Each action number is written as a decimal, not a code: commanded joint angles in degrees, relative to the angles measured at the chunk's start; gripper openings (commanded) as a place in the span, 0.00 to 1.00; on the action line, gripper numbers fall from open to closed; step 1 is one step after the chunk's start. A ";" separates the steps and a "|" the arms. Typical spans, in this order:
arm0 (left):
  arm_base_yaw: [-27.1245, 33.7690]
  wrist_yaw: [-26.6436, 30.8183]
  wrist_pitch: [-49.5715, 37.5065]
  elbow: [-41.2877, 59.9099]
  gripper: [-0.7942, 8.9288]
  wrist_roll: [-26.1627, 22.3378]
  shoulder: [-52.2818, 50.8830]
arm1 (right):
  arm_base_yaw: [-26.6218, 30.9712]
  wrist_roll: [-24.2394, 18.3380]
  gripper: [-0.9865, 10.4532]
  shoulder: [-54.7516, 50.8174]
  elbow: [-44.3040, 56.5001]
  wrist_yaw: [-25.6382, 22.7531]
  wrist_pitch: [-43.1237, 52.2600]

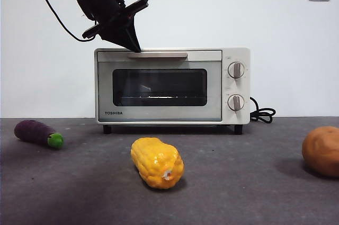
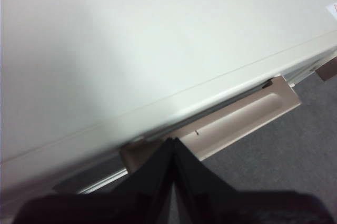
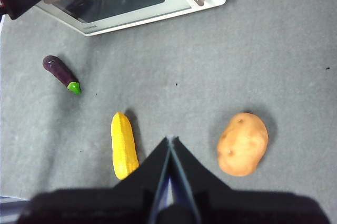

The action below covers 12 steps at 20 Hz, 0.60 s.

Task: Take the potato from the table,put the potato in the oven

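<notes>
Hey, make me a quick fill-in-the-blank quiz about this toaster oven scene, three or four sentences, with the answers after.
1. The left gripper has its tip at the oven's beige ____.
2. The oven door is ____.
3. The potato lies on the ____, apart from the corn.
4. The vegetable with a green tip is the ____.

Answers: handle; closed; table; eggplant

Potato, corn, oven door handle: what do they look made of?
Potato: matte, mottled orange-brown skin; real or foam, can't tell.
Corn: glossy yellow with highlights, likely a plastic or rubber replica.
Oven door handle: smooth beige bar, satin finish, probably moulded plastic; the left gripper is at it.
</notes>
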State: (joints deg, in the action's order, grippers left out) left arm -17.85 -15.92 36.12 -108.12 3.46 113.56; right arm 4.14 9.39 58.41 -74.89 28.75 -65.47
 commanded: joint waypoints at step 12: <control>-0.07 0.96 15.26 1.42 0.08 -5.49 2.69 | -0.04 -0.61 0.08 -0.07 -0.17 0.24 0.94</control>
State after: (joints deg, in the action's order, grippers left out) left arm -18.20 -18.26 49.41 -108.97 -1.06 112.73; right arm 4.14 9.39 58.41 -74.89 28.77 -64.75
